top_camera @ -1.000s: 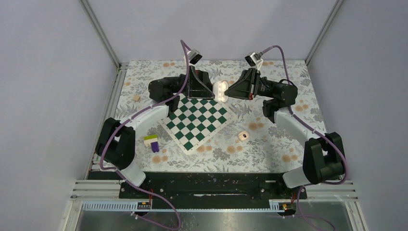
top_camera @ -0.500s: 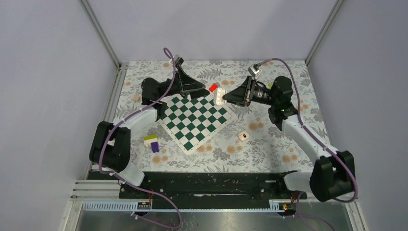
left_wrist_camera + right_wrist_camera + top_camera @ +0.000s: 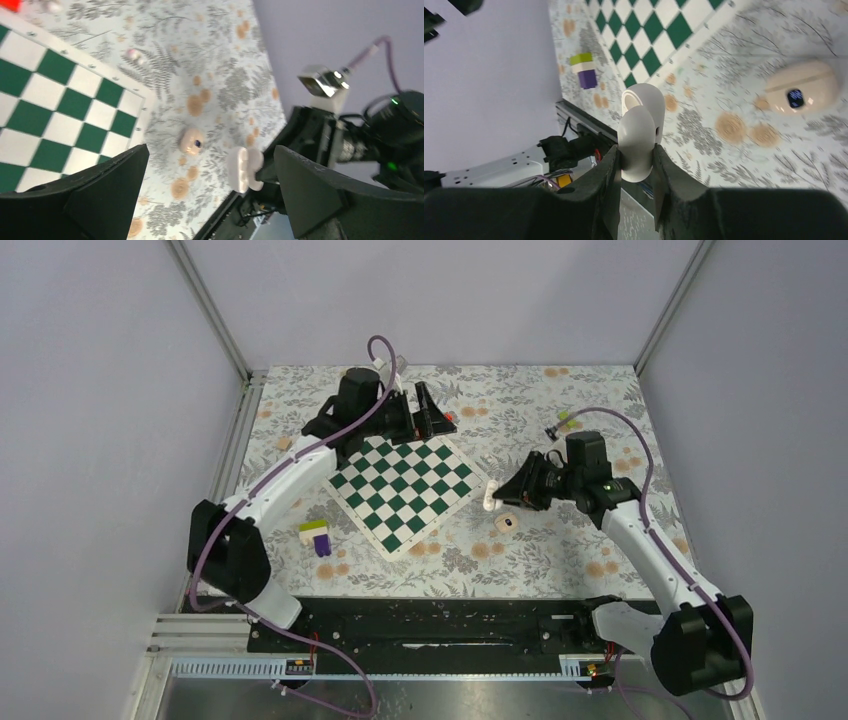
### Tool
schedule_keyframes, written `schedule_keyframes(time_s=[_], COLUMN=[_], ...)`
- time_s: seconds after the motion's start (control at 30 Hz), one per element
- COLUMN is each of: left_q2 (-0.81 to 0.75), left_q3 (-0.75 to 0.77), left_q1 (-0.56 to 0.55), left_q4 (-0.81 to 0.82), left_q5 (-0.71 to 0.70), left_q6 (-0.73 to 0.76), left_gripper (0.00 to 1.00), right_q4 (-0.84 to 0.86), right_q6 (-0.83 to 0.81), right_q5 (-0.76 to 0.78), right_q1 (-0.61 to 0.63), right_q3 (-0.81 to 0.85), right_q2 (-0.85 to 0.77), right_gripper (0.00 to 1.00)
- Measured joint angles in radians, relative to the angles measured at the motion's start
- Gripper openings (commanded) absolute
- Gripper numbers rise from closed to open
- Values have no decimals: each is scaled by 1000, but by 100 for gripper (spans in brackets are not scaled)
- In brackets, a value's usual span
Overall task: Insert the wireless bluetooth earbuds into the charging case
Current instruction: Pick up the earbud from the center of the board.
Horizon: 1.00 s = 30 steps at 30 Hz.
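The right gripper (image 3: 636, 154) is partly closed, pinching the open white charging case by its lower end; it hangs above the table (image 3: 590, 400) just off the right corner of the chessboard (image 3: 405, 478). A beige thing with a small dark display lies loose on the table just past that same corner, on the near side, close beside the case but apart from it. The left gripper (image 3: 428, 420) stands wide open and empty at the chessboard's far corner, well apart from the case.

The likeliest trouble is a slip; the open case is smooth, glossy and white, held over a narrow strip, and could twist or squirt out between the black fingers under any push. The case is a small, rounded, white plastic shell with its lid open; only the right gripper steadies it, so a touch off-centre would probably twist it in the fingers rather than seat anything. The hollow is a small target, and the earbuds still lie on the table; a misaligned approach might jam on the rim.
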Motion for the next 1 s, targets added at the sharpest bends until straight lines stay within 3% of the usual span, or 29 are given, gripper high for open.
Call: schedule_keyframes(time_s=[0.3,0.53,0.73,1.0], left_q2=[223,372,545,762], left_q3=[206,387,552,697], left_q1=[-46,-128,-130,-145], left_q4=[-272,-385,-409,-414], left_q5=[-169,-316,-423,-423], left_q6=[151,211,143,11], left_gripper=[99,98,76,63], right_q4=[-180,-287,-314,-327], right_q6=[-68,-113,-125,-137], right_q5=[117,222,249,253], right_q1=[-68,-80,-82,-82], right_q3=[-52,-27,-6,-3], right_q2=[-151,-181,-182,-207], right_gripper=[0,0,0,0])
